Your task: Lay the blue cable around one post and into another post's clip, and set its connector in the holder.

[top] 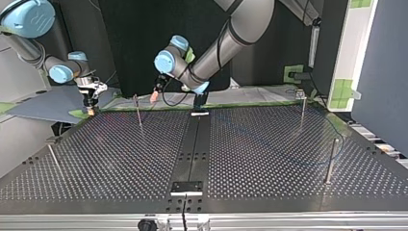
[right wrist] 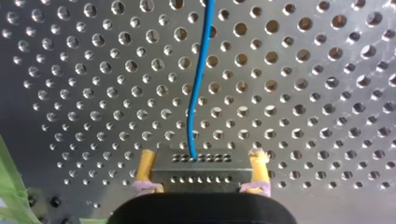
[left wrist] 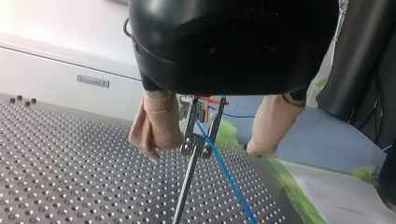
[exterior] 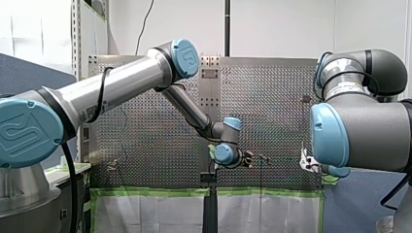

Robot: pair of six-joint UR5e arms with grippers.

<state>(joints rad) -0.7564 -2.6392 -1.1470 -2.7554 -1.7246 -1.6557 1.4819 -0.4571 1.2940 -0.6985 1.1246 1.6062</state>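
In the left wrist view my left gripper (left wrist: pixel 203 149) stands open, its beige pads (left wrist: pixel 154 126) on either side of a thin post's metal clip (left wrist: pixel 196 140). The blue cable (left wrist: pixel 229 177) runs through that clip and down past the post (left wrist: pixel 184 186). My right gripper (right wrist: pixel 201 161) is shut on the grey connector (right wrist: pixel 201 172), gripped by its yellow pads (right wrist: pixel 144 168) over the perforated table. The cable (right wrist: pixel 198 84) leaves the connector's top, going ahead of the gripper. In the top view my left gripper (top: pixel 155 96) hangs by the far-left post (top: pixel 138 110) and my right gripper (top: pixel 90 107) is at the far left edge.
More thin posts stand at the top view's right (top: pixel 302 108), (top: pixel 330 161) and near left (top: pixel 53 159). A faint loop of blue cable (top: pixel 337 139) lies by the right posts. Black plates sit on the table's centre line, far (top: pixel 198 113) and near (top: pixel 186 187). Green tape (left wrist: pixel 289 186) lines the table's edge.
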